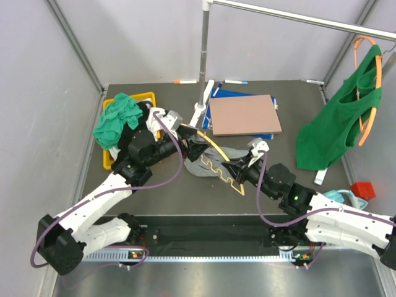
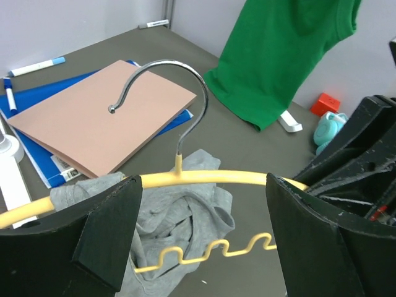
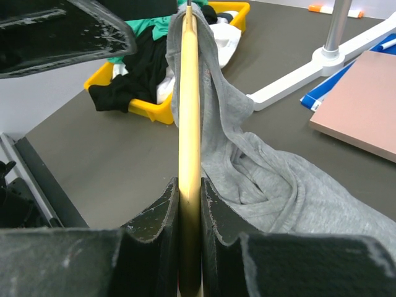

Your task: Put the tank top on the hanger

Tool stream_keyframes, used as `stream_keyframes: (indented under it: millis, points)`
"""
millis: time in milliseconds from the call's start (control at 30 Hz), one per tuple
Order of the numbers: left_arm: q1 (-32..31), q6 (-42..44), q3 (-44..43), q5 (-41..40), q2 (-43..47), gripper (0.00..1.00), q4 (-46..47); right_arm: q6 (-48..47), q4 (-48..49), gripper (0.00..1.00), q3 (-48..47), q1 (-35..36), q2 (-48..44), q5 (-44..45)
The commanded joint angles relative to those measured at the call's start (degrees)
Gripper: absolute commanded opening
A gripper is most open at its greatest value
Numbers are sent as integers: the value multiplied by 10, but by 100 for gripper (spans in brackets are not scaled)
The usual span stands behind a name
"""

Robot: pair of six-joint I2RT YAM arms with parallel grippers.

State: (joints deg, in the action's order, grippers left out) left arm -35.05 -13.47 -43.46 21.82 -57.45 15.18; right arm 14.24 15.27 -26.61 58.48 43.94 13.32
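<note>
The pale yellow hanger (image 1: pixel 213 151) is held above the table's middle, with its metal hook (image 2: pixel 167 77) pointing to the back. My right gripper (image 1: pixel 238 168) is shut on one end of its top bar (image 3: pixel 189 124). The light grey tank top (image 1: pixel 207 162) is draped over the hanger's far end (image 3: pixel 213 68), and the rest lies heaped on the table (image 2: pixel 179 213). My left gripper (image 2: pixel 203 210) is open, its fingers (image 2: pixel 105 235) wide apart on either side of the hanger's middle, close to the top bar (image 2: pixel 204 178).
A yellow bin (image 1: pixel 148 98) holding a teal-green cloth (image 1: pixel 117 117) and dark clothes stands back left. A brown board on a blue folder (image 1: pixel 242 114) lies behind the hanger, beside the rack's pole (image 1: pixel 203 62). A bright green top on an orange hanger (image 1: pixel 334 124) hangs right.
</note>
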Motion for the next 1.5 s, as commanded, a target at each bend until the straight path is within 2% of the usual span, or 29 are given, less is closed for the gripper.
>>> stream_keyframes:
  millis: [0, 233, 367, 400, 567, 600, 667, 700, 833, 1000, 1133, 1233, 1267, 1367, 1467]
  points:
    - [-9, 21, -7, -31, -8, 85, 57, 13, 85, 0, -8, 7, 5, -17]
    - [-16, 31, -7, -45, -27, 81, 77, 17, 93, 0, -6, 7, 15, -36]
    - [-17, 35, -5, -48, -41, 71, 76, 23, 106, 0, -4, 7, 20, -40]
    - [-17, 35, -3, -50, -42, 65, 77, 22, 107, 0, -5, 6, 22, -41]
    - [-20, 38, 9, -61, -42, 45, 85, 25, 121, 0, -5, 7, 38, -47]
    - [-20, 39, 12, -62, -42, 36, 85, 27, 123, 0, -6, 7, 40, -47]
    - [-20, 42, 19, -69, -42, 26, 85, 27, 129, 0, -8, 7, 51, -50]
    - [-20, 43, 21, -71, -41, 17, 84, 27, 130, 0, -11, 7, 54, -51]
    - [-21, 55, 35, -85, -37, 0, 75, 30, 134, 0, -17, 7, 83, -51]
    - [-22, 66, 60, -126, -21, 0, 74, 34, 136, 0, -21, 6, 106, -47]
    - [-21, 78, 90, -163, -9, 0, 82, 32, 119, 8, -32, 6, 122, -42]
    - [-22, 84, 111, -191, -3, 0, 94, 26, 94, 27, -42, 6, 125, -37]
    - [-22, 84, 115, -194, -2, 0, 97, 23, 86, 46, -50, 7, 124, -37]
    - [-22, 89, 119, -201, -6, 0, 104, 18, 42, 69, -63, 6, 109, -31]
    - [-22, 94, 126, -213, -9, 0, 110, 15, -15, 80, -77, 6, 73, 0]
